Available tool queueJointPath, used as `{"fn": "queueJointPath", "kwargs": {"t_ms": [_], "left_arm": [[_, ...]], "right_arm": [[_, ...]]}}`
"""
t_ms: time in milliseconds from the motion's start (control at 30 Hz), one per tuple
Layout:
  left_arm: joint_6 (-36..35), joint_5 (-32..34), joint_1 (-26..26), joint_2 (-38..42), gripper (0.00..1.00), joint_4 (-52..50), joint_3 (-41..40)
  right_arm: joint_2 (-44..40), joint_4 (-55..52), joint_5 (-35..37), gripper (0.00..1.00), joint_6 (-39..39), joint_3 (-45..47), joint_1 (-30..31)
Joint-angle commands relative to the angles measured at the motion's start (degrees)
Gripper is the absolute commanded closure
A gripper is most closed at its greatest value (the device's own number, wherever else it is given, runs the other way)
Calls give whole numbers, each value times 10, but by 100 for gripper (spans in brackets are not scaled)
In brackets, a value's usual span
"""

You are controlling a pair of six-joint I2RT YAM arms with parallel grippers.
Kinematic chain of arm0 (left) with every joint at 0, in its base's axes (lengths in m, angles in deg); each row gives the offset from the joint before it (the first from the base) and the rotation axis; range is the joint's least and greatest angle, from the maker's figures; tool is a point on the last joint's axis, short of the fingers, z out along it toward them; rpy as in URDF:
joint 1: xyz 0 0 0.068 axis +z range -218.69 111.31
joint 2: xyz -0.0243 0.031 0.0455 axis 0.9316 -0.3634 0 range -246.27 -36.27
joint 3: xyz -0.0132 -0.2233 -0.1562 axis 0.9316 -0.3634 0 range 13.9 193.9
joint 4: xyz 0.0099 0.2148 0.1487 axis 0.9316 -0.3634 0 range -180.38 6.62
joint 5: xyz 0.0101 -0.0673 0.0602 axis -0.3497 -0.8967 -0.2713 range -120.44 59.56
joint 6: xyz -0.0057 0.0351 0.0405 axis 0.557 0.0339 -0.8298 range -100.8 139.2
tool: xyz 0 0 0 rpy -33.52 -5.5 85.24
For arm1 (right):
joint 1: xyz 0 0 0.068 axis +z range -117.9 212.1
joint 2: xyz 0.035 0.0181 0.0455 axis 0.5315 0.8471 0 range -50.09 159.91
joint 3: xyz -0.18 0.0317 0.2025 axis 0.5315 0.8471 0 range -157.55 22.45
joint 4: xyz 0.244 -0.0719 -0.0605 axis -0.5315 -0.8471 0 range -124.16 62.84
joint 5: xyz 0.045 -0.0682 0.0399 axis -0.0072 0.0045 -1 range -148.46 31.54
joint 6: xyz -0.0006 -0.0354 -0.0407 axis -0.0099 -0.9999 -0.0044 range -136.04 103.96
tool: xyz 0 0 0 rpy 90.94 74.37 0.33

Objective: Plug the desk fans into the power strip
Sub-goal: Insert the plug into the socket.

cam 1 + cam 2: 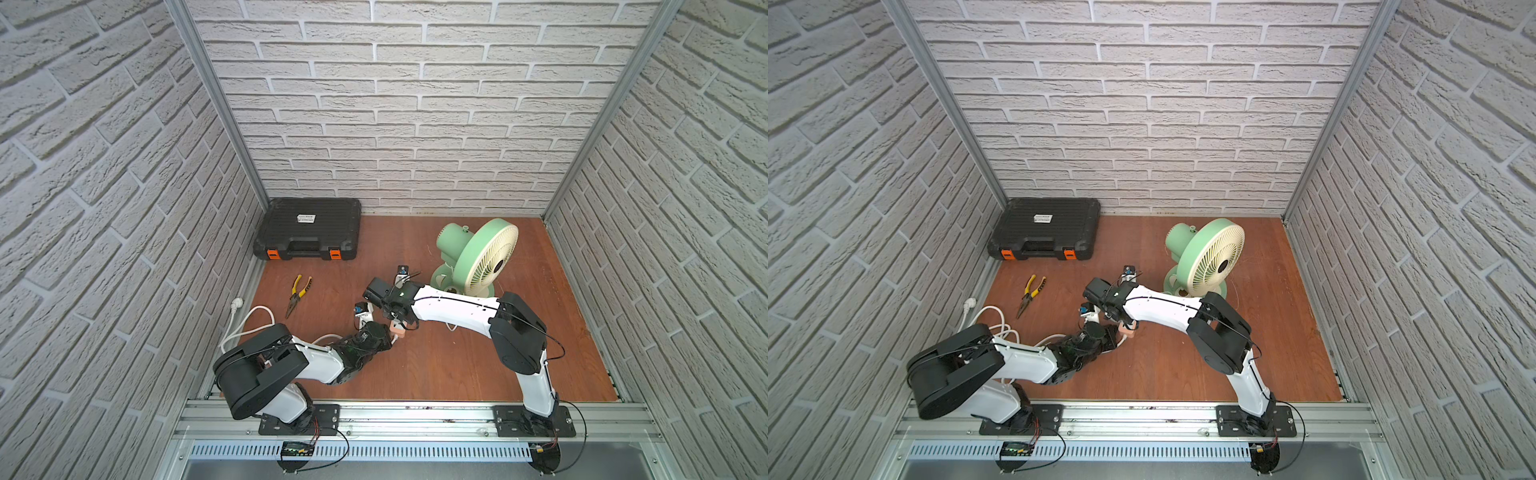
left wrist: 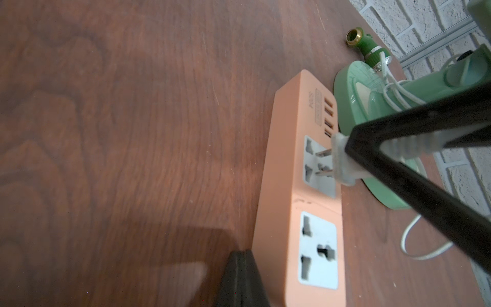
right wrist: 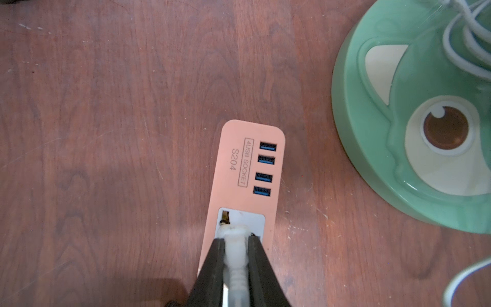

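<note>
- right gripper (image 3: 236, 239) is pinching the small white plug (image 3: 235, 230) by its body; one black finger (image 3: 212, 265) on each side, lead running back between them
- plug is parked on the power strip (image 3: 247, 164), at the socket right next to the row of blue USB ports (image 3: 265, 167)
- from the left wrist cam the two metal prongs (image 2: 322, 153) have their tips at the slots; bare metal shows between plug body and the white face, so it's not seated flush; can't tell how deep they are
- left gripper (image 2: 240, 255) has its fingers pressed together on nothing; it sits just beside the strip's long side, at the end with the free socket (image 2: 316, 252); can't tell if it's actually touching
- desk fan (image 1: 486, 257) stands upright past the strip's USB end; its round green base (image 3: 411, 127) is near the strip with bare wood between them; thin white cord (image 2: 396, 93) looped around the stem
- strip lies flat on the wooden table (image 1: 457, 365); in both top views only a peach corner peeks out from under the arms
- other stuff: pliers (image 1: 298, 295) off the strip's left-arm side; black toolcase (image 1: 309, 235) well beyond those; a green hose fitting (image 2: 364, 45) past the USB end, by the fan base
</note>
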Motion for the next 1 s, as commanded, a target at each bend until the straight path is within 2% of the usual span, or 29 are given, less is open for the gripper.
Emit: {"fn": "queueJointPath", "kwargs": {"t_ms": [0, 967], "left_arm": [[-4, -3, 3, -5, 100, 30, -9], [-15, -16, 3, -18, 100, 55, -10]], "right_arm": [[3, -7, 9, 97, 6, -15, -2], [19, -26, 17, 97, 13, -42, 0]]}}
